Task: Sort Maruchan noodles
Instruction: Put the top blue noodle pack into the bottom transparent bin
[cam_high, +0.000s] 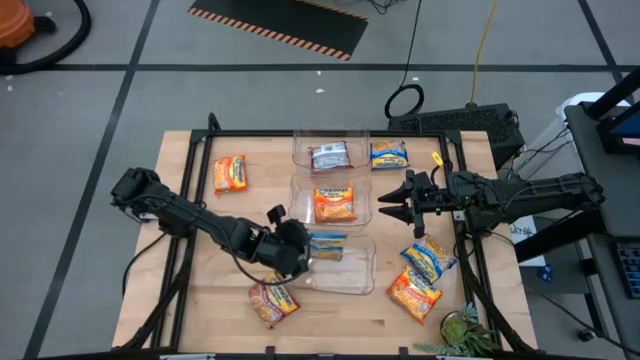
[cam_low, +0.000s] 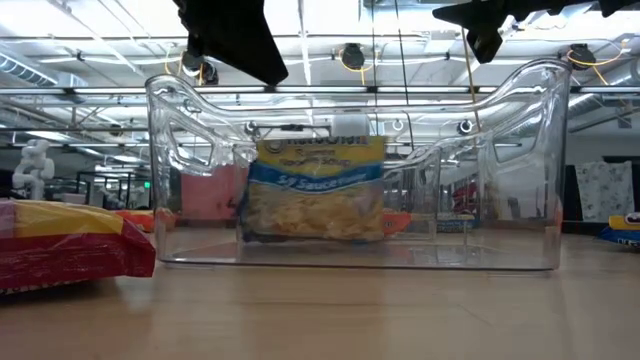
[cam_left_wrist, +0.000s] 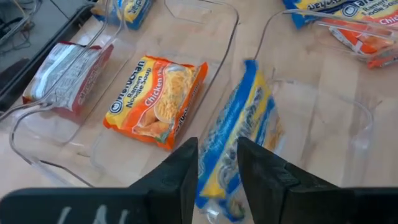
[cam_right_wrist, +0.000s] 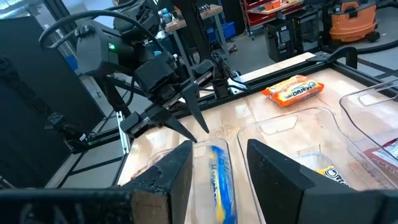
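A blue-and-yellow packet (cam_high: 327, 246) is seen standing on edge inside the nearest clear bin (cam_high: 352, 282), tilted, at that bin's left end. In the low view the same packet (cam_low: 315, 190) is shown leaning behind the bin's front wall (cam_low: 500, 200). The left gripper (cam_high: 297, 250) is positioned just beside this packet, at the bin's left rim; its jaws are spread and nothing is pinched between them, the packet (cam_left_wrist: 239, 137) lying just past the fingertips (cam_left_wrist: 180, 168).

In the middle bin (cam_high: 300, 200) an orange packet (cam_high: 335, 203) is laid flat, and in the far bin (cam_high: 300, 150) a reddish-brown packet (cam_high: 330, 156) is held. Another blue-and-yellow packet (cam_high: 389, 154) is laid on the counter (cam_high: 200, 300) just right of the far bin. An orange packet (cam_high: 230, 173) is placed well apart at the counter's left. A reddish-brown packet (cam_high: 273, 302) is found near the front edge, below the left gripper. To the right of the nearest bin, a blue-and-yellow packet (cam_high: 428, 259) is overlapped with an orange one (cam_high: 414, 295).

The right gripper (cam_high: 392, 204) is held beside the middle bin's right side, its jaws spread and empty.
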